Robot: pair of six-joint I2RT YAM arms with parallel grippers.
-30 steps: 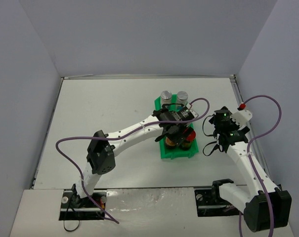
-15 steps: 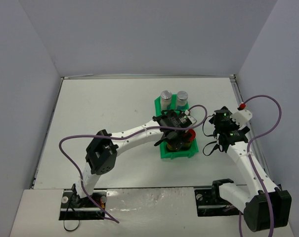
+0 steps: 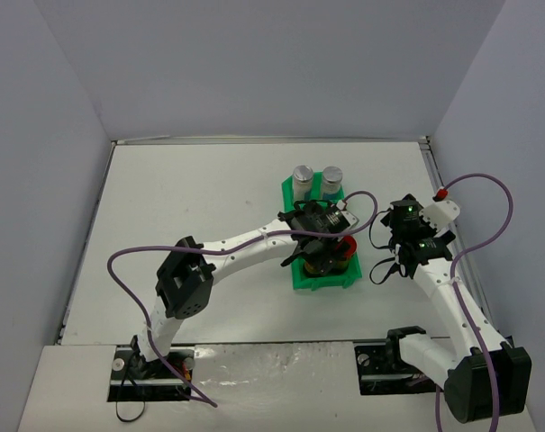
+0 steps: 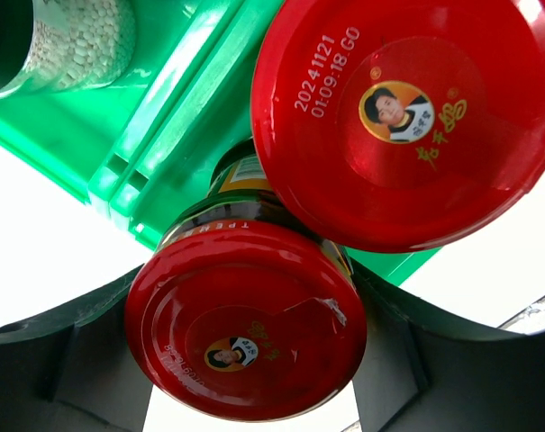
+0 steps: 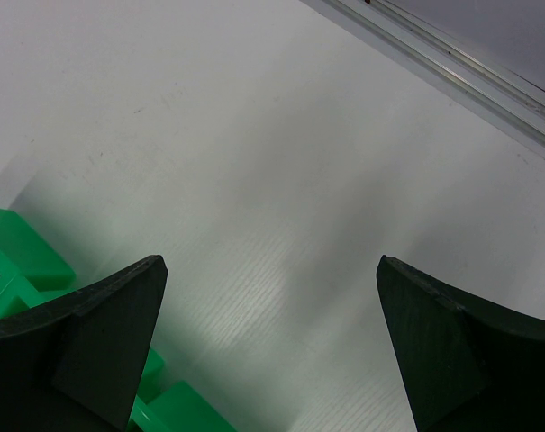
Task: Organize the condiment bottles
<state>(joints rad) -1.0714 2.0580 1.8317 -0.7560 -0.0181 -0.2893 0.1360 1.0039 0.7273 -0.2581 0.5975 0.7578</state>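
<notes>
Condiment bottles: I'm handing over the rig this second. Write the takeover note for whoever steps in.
Left pincer: opening around a red-lidded jar at the green tray's near end, beside the other red-lidded jar.
Right pincer: open, empty, over the table right of the tray.
Done: two silver-lidded jars stand at the tray's far end.
Left: seat and finish releasing that jar. The middle row is hidden under the left arm, so check it.
</notes>
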